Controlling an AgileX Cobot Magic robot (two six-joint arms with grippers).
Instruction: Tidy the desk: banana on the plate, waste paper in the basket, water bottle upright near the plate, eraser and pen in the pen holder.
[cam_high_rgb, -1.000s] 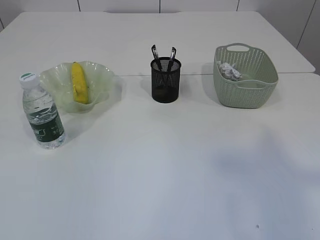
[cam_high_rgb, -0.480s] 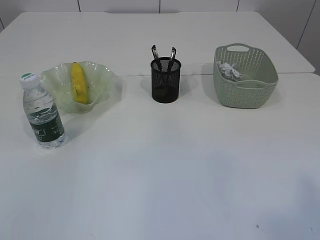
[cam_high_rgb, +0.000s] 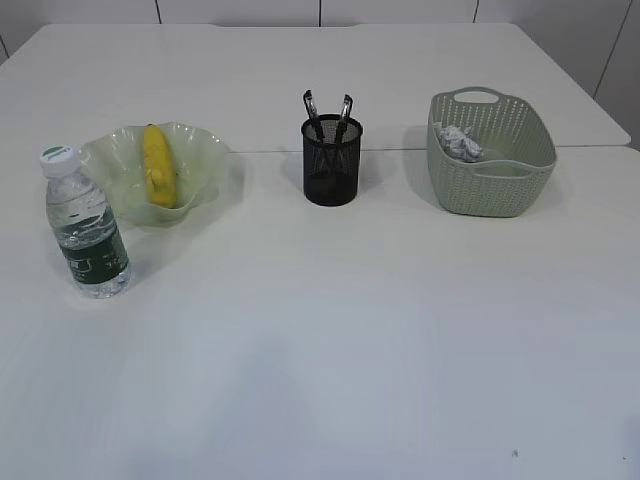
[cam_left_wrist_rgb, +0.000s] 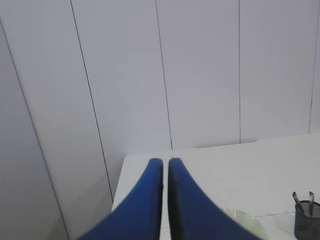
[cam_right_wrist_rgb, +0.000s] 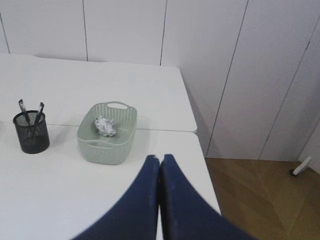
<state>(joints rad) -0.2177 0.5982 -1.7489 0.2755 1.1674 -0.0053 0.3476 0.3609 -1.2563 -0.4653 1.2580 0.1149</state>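
Note:
A yellow banana (cam_high_rgb: 158, 166) lies on the pale green plate (cam_high_rgb: 205, 158). A water bottle (cam_high_rgb: 85, 225) stands upright in front of the plate's left side. Two pens (cam_high_rgb: 327, 115) stand in the black mesh pen holder (cam_high_rgb: 331, 160); the eraser is not visible. Crumpled waste paper (cam_high_rgb: 460, 141) lies in the green basket (cam_high_rgb: 500, 185). Neither gripper shows in the exterior view. My left gripper (cam_left_wrist_rgb: 165, 161) is shut and empty, high above the table's left edge. My right gripper (cam_right_wrist_rgb: 160, 158) is shut and empty, raised over the table's right side, with the basket (cam_right_wrist_rgb: 107, 145) and pen holder (cam_right_wrist_rgb: 31, 132) ahead.
The white table (cam_high_rgb: 330, 340) has a seam running across behind the pen holder. In the right wrist view the table's right edge drops to a wooden floor (cam_right_wrist_rgb: 260, 200). White wall panels stand behind the table.
A faint shadow on the table's front right has faded away. The objects have not moved.

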